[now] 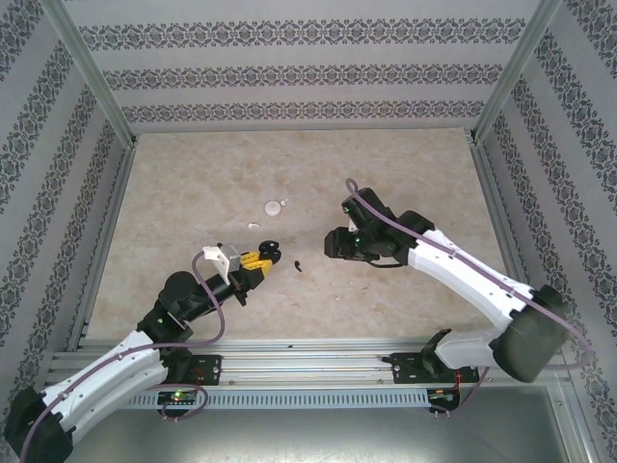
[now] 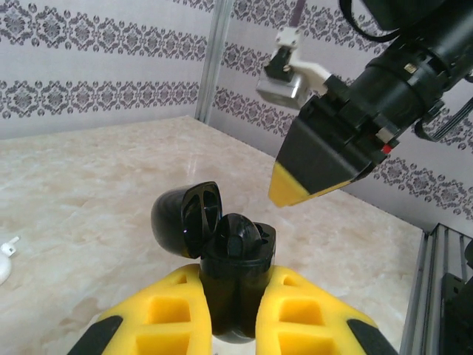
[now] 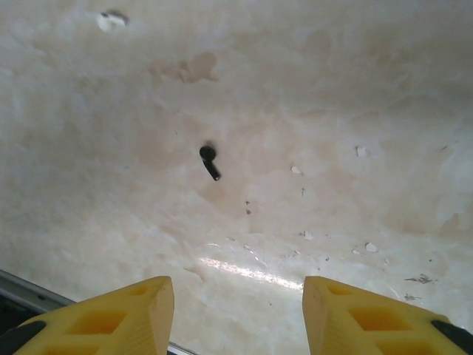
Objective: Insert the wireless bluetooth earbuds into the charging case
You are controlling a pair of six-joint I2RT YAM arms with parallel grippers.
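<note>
My left gripper (image 2: 230, 299) is shut on the black charging case (image 2: 235, 266), which stands upright between the yellow fingers (image 2: 166, 310) with its lid (image 2: 185, 219) flipped open to the left. A rounded black bud (image 2: 240, 235) appears to sit in the case's top. In the top view the case (image 1: 273, 253) is just left of a loose black earbud (image 1: 298, 264) lying on the table. My right gripper (image 3: 238, 296) hangs open above the table, with that black earbud (image 3: 209, 161) ahead of its fingers; it is also seen from above (image 1: 334, 242).
A white round case (image 1: 275, 206) and a small white earbud (image 1: 254, 226) lie further back on the marble table (image 1: 405, 174). The right gripper's yellow-tipped finger (image 2: 295, 188) hovers to the right of the black case. Patterned walls and metal rails enclose the table.
</note>
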